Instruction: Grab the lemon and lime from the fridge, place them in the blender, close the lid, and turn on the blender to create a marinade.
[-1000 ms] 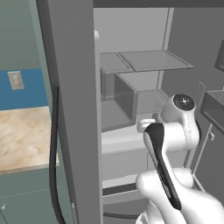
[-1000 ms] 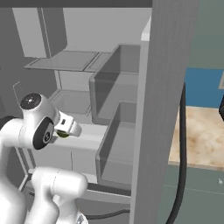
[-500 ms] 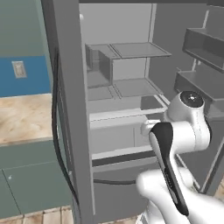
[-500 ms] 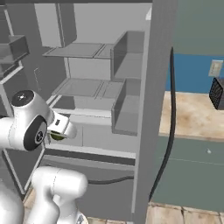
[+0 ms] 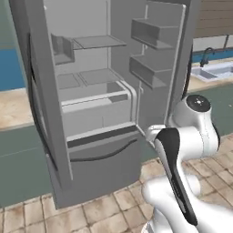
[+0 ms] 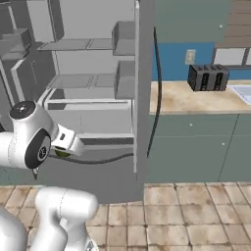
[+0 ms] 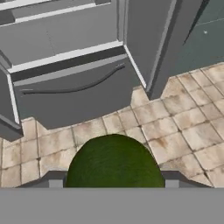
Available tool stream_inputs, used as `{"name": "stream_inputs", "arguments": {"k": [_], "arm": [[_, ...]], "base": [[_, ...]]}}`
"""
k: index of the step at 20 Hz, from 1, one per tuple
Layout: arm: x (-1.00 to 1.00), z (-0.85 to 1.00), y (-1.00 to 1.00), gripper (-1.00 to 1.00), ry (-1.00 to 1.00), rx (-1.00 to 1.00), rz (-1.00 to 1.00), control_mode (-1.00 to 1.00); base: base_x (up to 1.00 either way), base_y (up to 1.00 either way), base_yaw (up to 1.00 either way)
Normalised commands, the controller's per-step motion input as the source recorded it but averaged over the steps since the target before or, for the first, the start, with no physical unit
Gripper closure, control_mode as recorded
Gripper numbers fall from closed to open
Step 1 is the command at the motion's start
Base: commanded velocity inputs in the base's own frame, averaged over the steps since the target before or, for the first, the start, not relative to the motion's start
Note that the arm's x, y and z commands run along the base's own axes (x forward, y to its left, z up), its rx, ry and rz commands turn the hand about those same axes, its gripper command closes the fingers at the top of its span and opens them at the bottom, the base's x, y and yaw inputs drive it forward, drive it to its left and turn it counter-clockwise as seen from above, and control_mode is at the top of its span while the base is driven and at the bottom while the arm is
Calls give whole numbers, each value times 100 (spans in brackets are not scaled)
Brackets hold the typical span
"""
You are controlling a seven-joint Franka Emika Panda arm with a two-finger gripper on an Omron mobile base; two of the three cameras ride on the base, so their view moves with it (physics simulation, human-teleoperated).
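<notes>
The tall grey fridge (image 5: 91,113) stands open, its pale shelves and drawers bare as far as I can see; it also appears in the right base view (image 6: 88,98) and the hand view (image 7: 65,65). My gripper (image 7: 114,183) is shut on the dark green lime (image 7: 114,159), which bulges between the two fingertips. From the right base view the lime (image 6: 62,153) peeks out under the white hand, level with the fridge's lower drawer and well in front of it. The lemon, the blender and the lid are out of view.
The fridge door (image 5: 157,54) swings open to the right with shelf bins on it. A black toaster (image 6: 208,77) sits on the wooden counter (image 6: 196,100) over teal cabinets (image 6: 196,147). A sink (image 5: 214,70) lies far right. Tiled floor (image 7: 175,131) spreads below the hand.
The whole picture has shifted: the base has backed away from the fridge, which now stands farther off with floor in front. The lime stays in the gripper.
</notes>
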Motion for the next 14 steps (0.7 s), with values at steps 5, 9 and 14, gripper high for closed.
{"name": "stream_inputs", "arguments": {"k": [5, 9, 14], "arm": [[0, 0, 0, 100, 0, 0, 0, 100], [0, 0, 0, 100, 0, 0, 0, 100], [0, 0, 0, 100, 0, 0, 0, 100]], "base": [[-60, -1, -80], [-6, 0, -95], [0, -5, -91]]}}
